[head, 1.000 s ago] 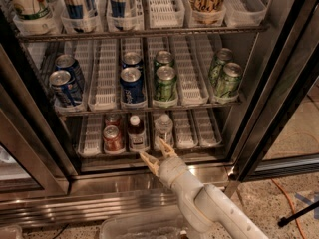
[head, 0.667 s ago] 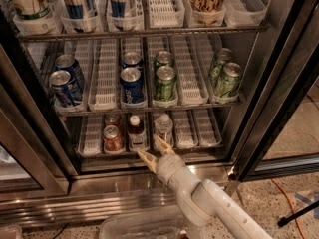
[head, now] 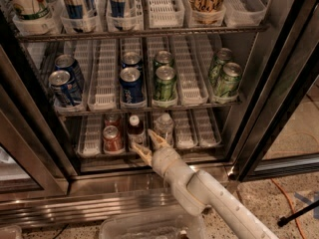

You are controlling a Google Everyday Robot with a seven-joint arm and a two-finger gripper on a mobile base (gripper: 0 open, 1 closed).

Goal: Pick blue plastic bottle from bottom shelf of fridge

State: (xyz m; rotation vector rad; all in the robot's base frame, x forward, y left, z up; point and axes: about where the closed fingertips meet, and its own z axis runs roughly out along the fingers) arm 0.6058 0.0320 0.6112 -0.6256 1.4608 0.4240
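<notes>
Camera view shows me the small, white-capped blue plastic bottle (head: 135,131) of dark liquid standing upright at the front of the wire bottom shelf (head: 199,144) in the stainless-steel, glass-door fridge (head: 249,73). It stands between a red soda can (head: 112,139) and a clear water bottle (head: 164,127). My cream two-finger gripper (head: 149,147) sits just before it, fingers spread, holding nothing.
</notes>
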